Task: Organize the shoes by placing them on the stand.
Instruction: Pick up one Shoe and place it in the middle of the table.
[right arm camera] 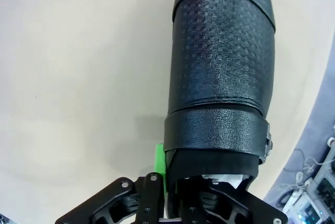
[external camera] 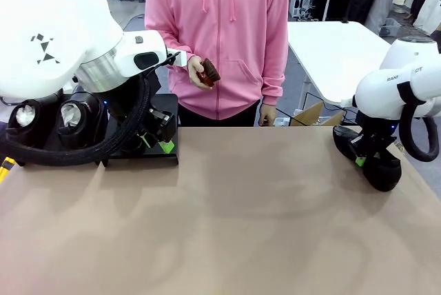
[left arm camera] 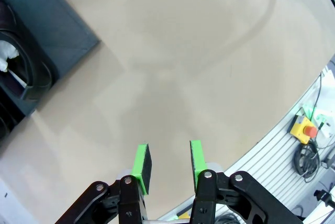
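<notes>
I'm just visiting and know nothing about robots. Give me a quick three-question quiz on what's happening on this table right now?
1. True or false: the right gripper is shut on a black shoe.
2. How many shoes already sit on the stand?
3. What is between the left gripper's green pads: A) a shoe, B) nothing, C) a brown object?

Key
1. True; its jaws pinch the side edge of the shoe's opening near the table's right side.
2. Three, all stuffed with white paper.
3. B; the pads stand apart over bare tabletop.
</notes>
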Robot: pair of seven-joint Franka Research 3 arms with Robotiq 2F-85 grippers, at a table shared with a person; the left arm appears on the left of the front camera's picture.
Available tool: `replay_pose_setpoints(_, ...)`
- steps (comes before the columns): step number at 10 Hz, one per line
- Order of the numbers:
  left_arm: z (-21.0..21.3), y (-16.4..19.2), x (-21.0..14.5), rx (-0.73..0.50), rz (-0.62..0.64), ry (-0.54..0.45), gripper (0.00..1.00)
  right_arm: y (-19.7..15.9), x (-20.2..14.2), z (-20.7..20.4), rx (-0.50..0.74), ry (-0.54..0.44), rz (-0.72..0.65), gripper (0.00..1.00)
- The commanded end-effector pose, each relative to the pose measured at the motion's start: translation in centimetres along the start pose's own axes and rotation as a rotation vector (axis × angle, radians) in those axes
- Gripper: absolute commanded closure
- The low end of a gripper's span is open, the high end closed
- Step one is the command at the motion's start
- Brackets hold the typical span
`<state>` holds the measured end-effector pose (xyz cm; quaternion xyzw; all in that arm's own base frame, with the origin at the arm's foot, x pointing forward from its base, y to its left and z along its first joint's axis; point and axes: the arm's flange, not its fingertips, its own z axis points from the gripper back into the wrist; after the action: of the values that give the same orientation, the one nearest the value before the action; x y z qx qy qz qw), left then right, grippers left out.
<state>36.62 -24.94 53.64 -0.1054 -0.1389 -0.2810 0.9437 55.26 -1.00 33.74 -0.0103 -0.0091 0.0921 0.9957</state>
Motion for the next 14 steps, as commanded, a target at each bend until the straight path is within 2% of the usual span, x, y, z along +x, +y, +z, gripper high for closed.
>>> replay_pose_setpoints(1,0.0,0.0,-0.2,-0.011,0.015,-0.008,0.57,-0.4,0.2,0.0,0.053,-0.024,0.021,1.00)
replay_pose_setpoints(4,0.0,0.0,-0.2,-0.011,0.015,-0.008,0.57,-0.7,-0.2,0.3,0.091,-0.018,-0.023,1.00)
replay_pose_setpoints(5,0.0,0.0,-0.2,-0.011,0.015,-0.008,0.57,-0.6,-0.3,1.3,0.098,-0.007,-0.104,1.00)
replay_pose_setpoints(8,0.0,0.0,-0.2,-0.011,0.015,-0.008,0.57,1.4,-3.0,9.6,0.089,-0.197,-0.340,1.00)
replay_pose_setpoints(10,0.0,0.0,-0.2,-0.011,0.015,-0.008,0.57,6.1,-5.3,14.3,0.116,-0.285,-0.573,1.00)
replay_pose_setpoints(12,0.0,0.0,-0.2,-0.011,0.015,-0.008,0.57,12.8,-7.8,15.1,0.083,-0.323,-0.616,1.00)
replay_pose_setpoints(14,0.0,0.0,-0.2,-0.011,0.015,-0.008,0.57,19.8,-9.8,13.6,0.085,-0.339,-0.591,1.00)
